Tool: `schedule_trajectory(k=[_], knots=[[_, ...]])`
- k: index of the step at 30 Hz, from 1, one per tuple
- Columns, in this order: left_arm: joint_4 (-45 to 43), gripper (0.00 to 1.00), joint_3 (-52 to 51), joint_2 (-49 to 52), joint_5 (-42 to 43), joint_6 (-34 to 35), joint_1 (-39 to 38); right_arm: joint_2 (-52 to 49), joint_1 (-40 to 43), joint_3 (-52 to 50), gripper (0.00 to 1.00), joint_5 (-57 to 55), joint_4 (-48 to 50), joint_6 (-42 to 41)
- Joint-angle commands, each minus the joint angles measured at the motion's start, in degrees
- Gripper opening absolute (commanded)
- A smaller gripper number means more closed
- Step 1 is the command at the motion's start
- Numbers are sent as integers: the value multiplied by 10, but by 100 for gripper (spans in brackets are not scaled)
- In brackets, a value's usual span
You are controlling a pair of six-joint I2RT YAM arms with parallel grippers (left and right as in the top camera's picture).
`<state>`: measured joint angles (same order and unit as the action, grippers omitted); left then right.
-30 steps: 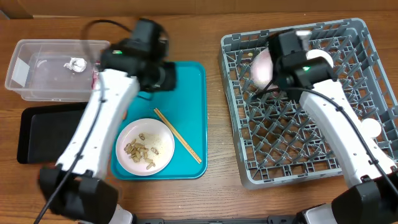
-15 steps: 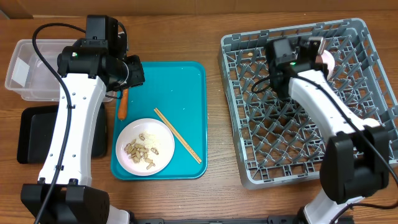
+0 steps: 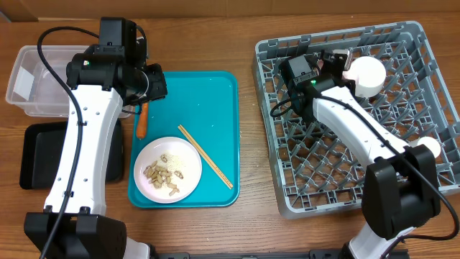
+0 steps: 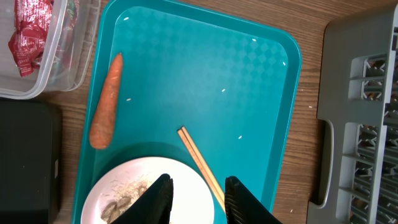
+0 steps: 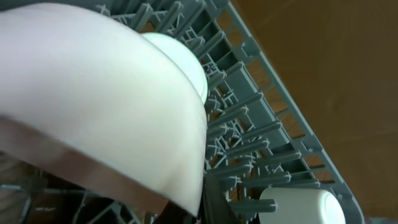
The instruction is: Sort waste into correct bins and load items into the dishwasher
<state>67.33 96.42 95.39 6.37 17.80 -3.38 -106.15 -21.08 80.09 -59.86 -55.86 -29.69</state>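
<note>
The bowl (image 5: 93, 93) covers about the left half of the right wrist view, runs off its left and top edges and hides the right fingers (image 3: 343, 57) there. Overhead, the left arm (image 3: 86, 144) covers part of the tub (image 3: 50, 101), part of the black tray (image 3: 43, 155) and the top end of the carrot (image 3: 141, 124). The left wrist view cuts the dish (image 4: 124, 193) at its bottom edge and the wrapper (image 4: 28, 31) at its top, and the white specks (image 4: 224, 91) on the teal tray (image 4: 186, 74) are too small to name.

Carrot (image 3: 141, 121), chopsticks (image 3: 205, 166), bowl (image 3: 190, 154) on tray (image 3: 208, 101), dish rack (image 3: 316, 187) right, tub (image 3: 43, 83) left
</note>
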Motion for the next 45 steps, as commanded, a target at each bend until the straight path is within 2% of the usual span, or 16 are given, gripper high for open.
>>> schedule_trajectory(k=[1, 4, 7, 8, 10, 14, 15, 16, 19, 20, 21, 23, 24, 26, 38, 45], knots=[[-1, 31, 14, -8, -6, -11, 0, -8, -3, -3, 5, 132, -24, -6], [-1, 31, 14, -8, -6, -11, 0, -8, -6, -3, 20, 268, -52, -6], [-1, 31, 14, -8, -6, -11, 0, -8, -6, -3, 33, 343, -63, -6], [-1, 31, 14, -8, -6, -11, 0, -8, -6, -2, 43, 363, -72, -6], [-1, 31, 14, -8, -6, -11, 0, -7, -9, 7, 53, 373, -95, -6], [0, 32, 14, -8, -11, -13, 0, 35, -10, 38, 56, 377, -127, -6], [1, 38, 14, -8, -11, -16, 0, 64, -10, 51, 63, 386, -129, -6], [3, 41, 14, -8, -11, -16, 0, 79, -10, 57, 69, 391, -128, -6], [12, 41, 14, -8, -20, -17, 0, 126, -7, 72, 88, 407, -125, 0], [17, 41, 14, -8, -26, -18, 0, 141, -5, 76, 97, 419, -121, 10], [27, 45, 14, -8, -33, -17, 0, 163, -2, 78, 100, 449, -112, 47], [40, 48, 14, -8, -37, -17, 0, 184, -1, 78, 100, 498, -107, 103], [57, 50, 12, -8, -35, -16, 0, 200, -1, 78, 100, 560, -113, 164], [71, 52, 8, -8, -33, -15, -2, 205, -1, 78, 100, 602, -127, 199], [122, 53, -77, -8, -4, 5, -5, 200, -8, 53, 99, 742, -145, 231], [138, 53, -95, -8, -42, 32, 11, 159, -80, 53, 96, 754, -143, 253]])
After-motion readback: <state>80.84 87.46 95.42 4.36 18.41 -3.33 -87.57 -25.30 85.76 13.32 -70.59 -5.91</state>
